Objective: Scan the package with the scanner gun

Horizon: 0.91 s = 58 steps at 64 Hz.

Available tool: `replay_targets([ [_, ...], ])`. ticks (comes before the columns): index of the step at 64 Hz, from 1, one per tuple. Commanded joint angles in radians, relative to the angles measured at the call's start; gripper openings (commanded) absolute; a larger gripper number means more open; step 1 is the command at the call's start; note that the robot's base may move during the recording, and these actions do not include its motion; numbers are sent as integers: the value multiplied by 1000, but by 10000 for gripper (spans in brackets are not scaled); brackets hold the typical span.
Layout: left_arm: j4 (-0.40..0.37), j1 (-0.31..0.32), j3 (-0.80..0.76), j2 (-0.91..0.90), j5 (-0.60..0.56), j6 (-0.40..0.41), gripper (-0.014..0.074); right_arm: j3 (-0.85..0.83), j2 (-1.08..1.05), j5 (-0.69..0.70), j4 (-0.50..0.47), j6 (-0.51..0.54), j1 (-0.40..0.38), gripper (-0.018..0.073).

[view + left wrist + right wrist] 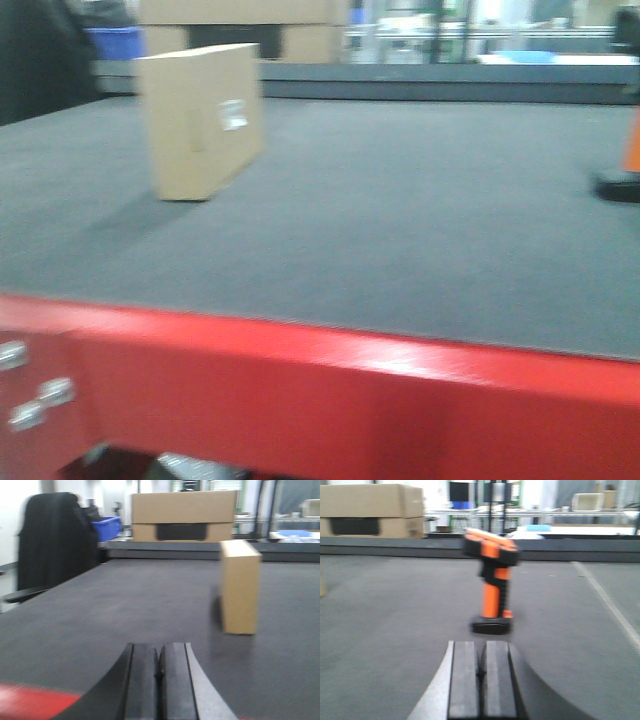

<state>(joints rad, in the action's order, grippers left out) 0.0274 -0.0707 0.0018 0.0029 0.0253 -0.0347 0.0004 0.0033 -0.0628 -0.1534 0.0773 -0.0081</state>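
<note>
I log scanner gun point(492, 582) upright, long axis vertical; package point(205, 120) on edge; grey surface point(400, 230); left pincer point(159, 680), right pincer point(480, 680) closed, empty.

The grey table point(400, 250) has a red near edge point(300, 380). A box point(205, 120) stands upright on it at the far left. An orange and black scanner point(492, 580) stands on its base at the right, well apart from the box.
</note>
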Motion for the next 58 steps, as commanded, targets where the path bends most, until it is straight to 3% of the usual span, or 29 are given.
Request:
replay_targets([
  [1,-5,7,-2,-3,-16,-3,-111,0,-3,20,0,2,-3,-162],
  [58,-5,7,-2,-3,-16,-3,-111,0,-3,20,0,2,42,-162],
])
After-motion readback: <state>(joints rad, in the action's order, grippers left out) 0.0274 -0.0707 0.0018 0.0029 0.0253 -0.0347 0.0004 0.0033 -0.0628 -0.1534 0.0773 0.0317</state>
